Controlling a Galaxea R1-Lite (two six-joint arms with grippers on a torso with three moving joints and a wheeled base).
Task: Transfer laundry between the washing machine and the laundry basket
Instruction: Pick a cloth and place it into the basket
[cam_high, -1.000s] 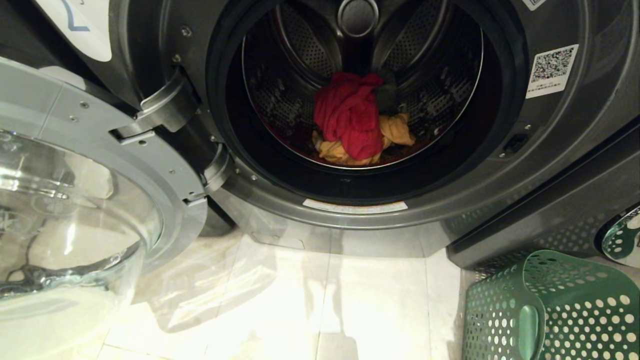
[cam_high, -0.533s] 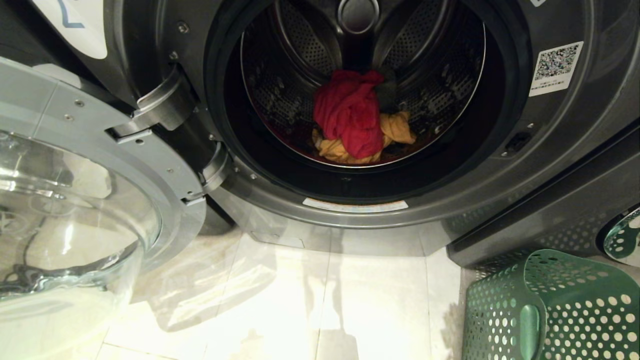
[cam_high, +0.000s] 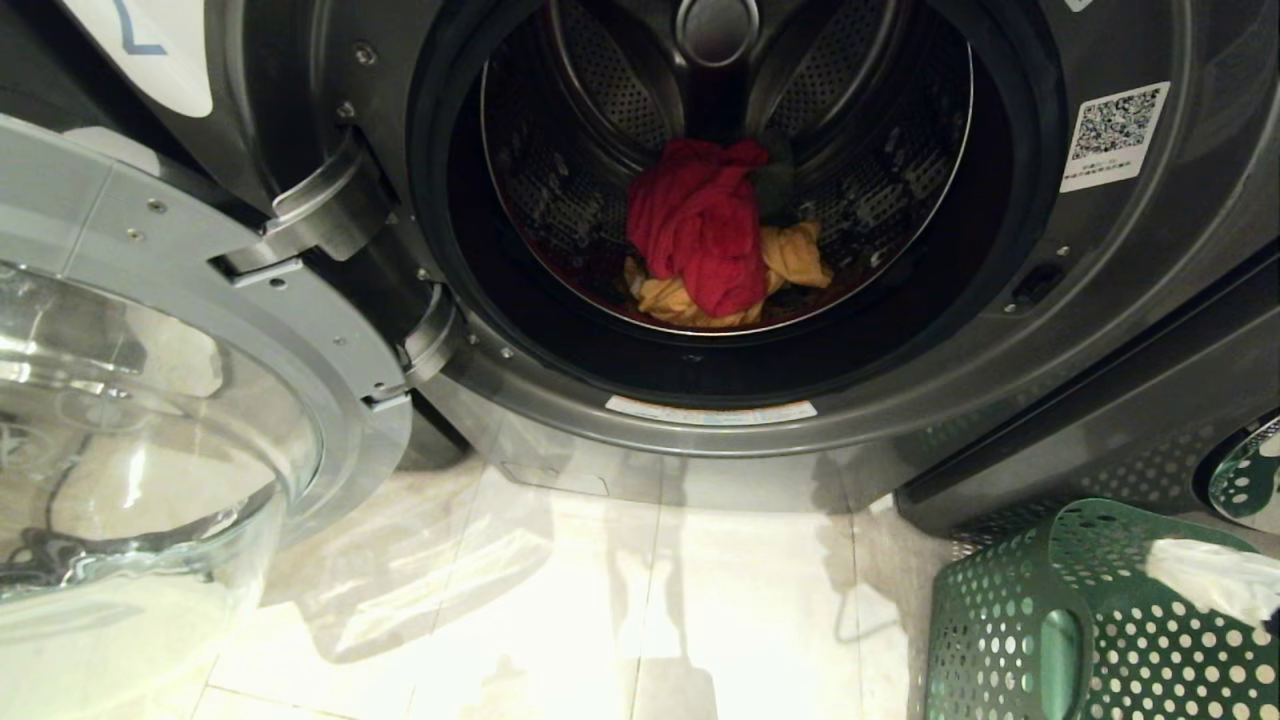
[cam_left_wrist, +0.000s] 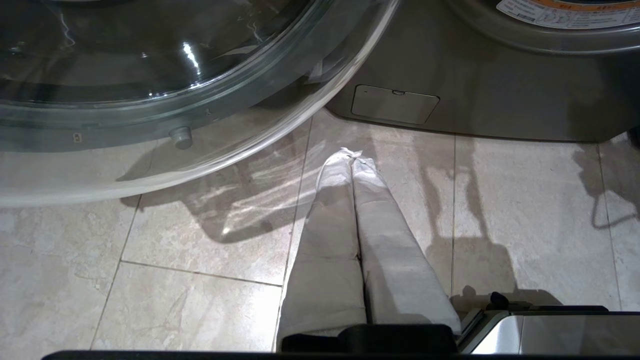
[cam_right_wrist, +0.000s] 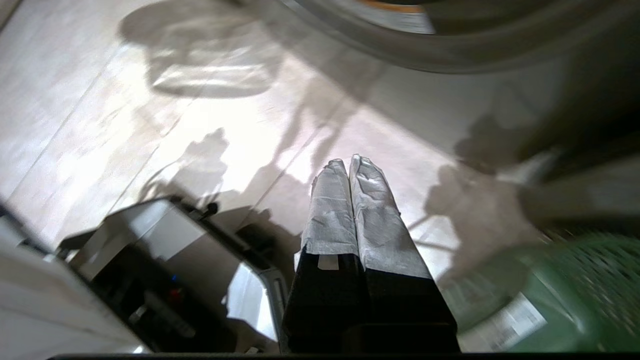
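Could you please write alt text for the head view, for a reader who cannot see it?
An open dark grey washing machine fills the view, with a red cloth lying on an orange-yellow piece in its drum. Its glass door hangs open at the left. At the lower right, the right gripper, shut, shows above a green laundry basket.

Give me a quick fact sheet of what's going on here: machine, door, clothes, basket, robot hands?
washing machine: dark grey front-loader
door: swung open to the left
laundry: red cloth over an orange-yellow piece, both in the drum
laundry basket: green, on the floor at lower right
right gripper: shut, empty, over the floor beside the basket
left gripper: shut, empty, above the floor tiles
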